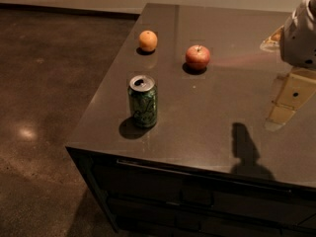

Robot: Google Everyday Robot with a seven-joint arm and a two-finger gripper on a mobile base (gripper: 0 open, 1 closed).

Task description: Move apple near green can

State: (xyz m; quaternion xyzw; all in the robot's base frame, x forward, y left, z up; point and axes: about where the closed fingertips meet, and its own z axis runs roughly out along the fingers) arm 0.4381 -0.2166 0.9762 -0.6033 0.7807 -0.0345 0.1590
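Observation:
The red apple (197, 58) with yellowish patches and a short stem sits on the dark table top (207, 117), toward the back middle. The dark green can (143, 101) with pale swirls and an opened silver top stands upright nearer the front left, well apart from the apple. My gripper (291, 95) hangs at the right edge of the view under its white wrist (301, 36). It is well to the right of the apple and holds nothing that I can see.
A smaller plain orange fruit (148, 40) lies at the back left of the table, left of the apple. The table's left edge drops to a dark floor (44, 107). Drawer fronts (197, 196) run below the front edge. The gripper's shadow (245, 149) falls on the front right.

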